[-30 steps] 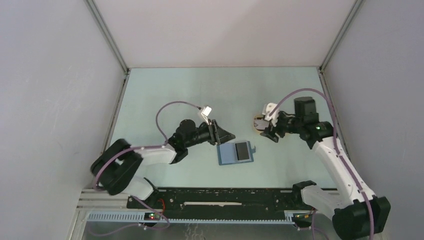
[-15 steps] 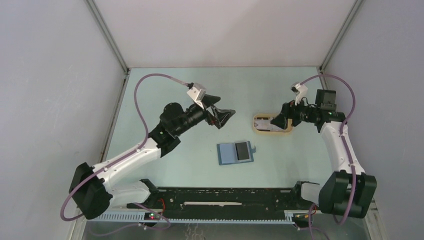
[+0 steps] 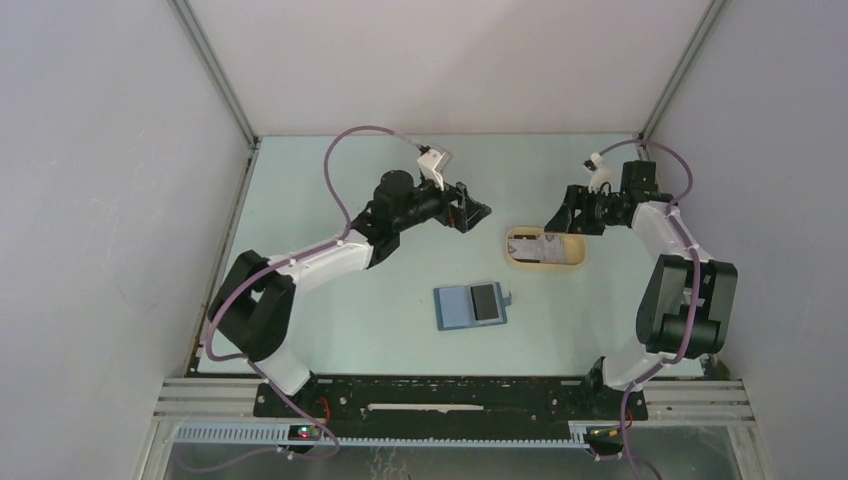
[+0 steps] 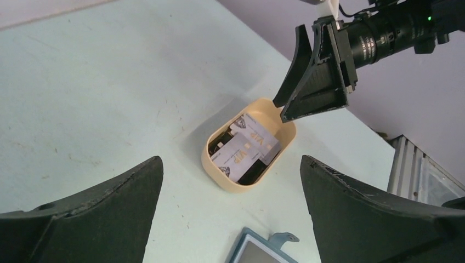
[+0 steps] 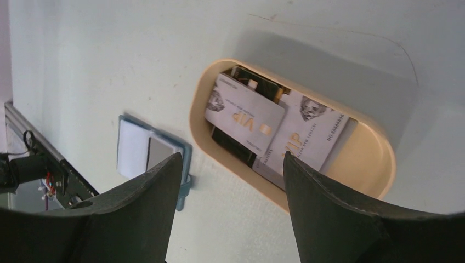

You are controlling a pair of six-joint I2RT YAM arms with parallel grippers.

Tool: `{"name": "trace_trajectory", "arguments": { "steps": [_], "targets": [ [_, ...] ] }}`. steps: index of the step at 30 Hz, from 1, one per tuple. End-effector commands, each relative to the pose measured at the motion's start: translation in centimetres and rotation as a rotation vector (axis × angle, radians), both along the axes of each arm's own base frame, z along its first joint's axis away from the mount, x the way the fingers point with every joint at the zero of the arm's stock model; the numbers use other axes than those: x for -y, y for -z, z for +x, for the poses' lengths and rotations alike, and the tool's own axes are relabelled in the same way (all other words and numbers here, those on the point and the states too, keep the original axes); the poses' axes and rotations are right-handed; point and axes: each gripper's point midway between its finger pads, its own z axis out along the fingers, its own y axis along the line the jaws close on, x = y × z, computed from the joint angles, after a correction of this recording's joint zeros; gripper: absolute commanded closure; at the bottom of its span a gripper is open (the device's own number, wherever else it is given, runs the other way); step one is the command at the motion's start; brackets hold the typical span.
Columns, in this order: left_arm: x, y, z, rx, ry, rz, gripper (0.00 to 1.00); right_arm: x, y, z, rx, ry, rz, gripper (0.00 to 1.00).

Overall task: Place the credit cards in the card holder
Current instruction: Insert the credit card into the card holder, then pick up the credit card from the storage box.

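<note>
The credit cards (image 3: pixel 540 246) lie overlapping in a beige oval tray (image 3: pixel 580 256); two whitish cards (image 5: pixel 247 118) (image 4: pixel 249 145) marked VIP rest over a dark one. The teal-blue card holder (image 3: pixel 470 306) lies open and flat, nearer the arms, with a dark grey rectangle on its right half. My left gripper (image 3: pixel 480 213) hovers open to the left of the tray and points at it, with nothing between its fingers. My right gripper (image 3: pixel 555 218) hangs open above the tray's far edge, also holding nothing.
Grey enclosure walls (image 3: pixel 120 200) stand on the left, right and back of the pale green table (image 3: pixel 330 180). The black rail (image 3: pixel 450 395) carrying the arm bases runs along the near edge. The right gripper (image 4: pixel 307 93) shows in the left wrist view above the tray (image 4: pixel 211 167).
The left gripper has left the card holder's left edge, swung toward the far side and opened wide. The right gripper has pulled back from the tray's left end toward its far edge.
</note>
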Motion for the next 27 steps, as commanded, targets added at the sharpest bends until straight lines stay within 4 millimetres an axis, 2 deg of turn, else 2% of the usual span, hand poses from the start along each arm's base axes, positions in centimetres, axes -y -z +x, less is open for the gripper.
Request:
{"name": "trace_trajectory", "arguments": {
  "steps": [1,5,10,15,27],
  "targets": [
    [1.0,2.7,0.5,-0.063,-0.018,0.029,0.02,2.0,1.6,1.8,-0.062,0.129,-0.078,0.24],
    [2.8,6.4,0.5,-0.168,-0.012,0.109,0.07,2.7,3.7,2.2,-0.128,0.175,-0.104,0.26],
    [4.1,8.9,-0.2,-0.226,0.017,0.170,0.08,3.0,5.3,2.2,-0.176,0.202,-0.129,0.24],
    [5.4,10.3,-0.4,-0.265,0.045,0.204,0.11,2.9,5.9,2.2,-0.191,0.205,-0.128,0.23],
    [6.1,11.6,-0.4,-0.290,0.056,0.239,0.14,2.5,7.3,3.1,-0.249,0.256,-0.117,0.25]
  ]
}}
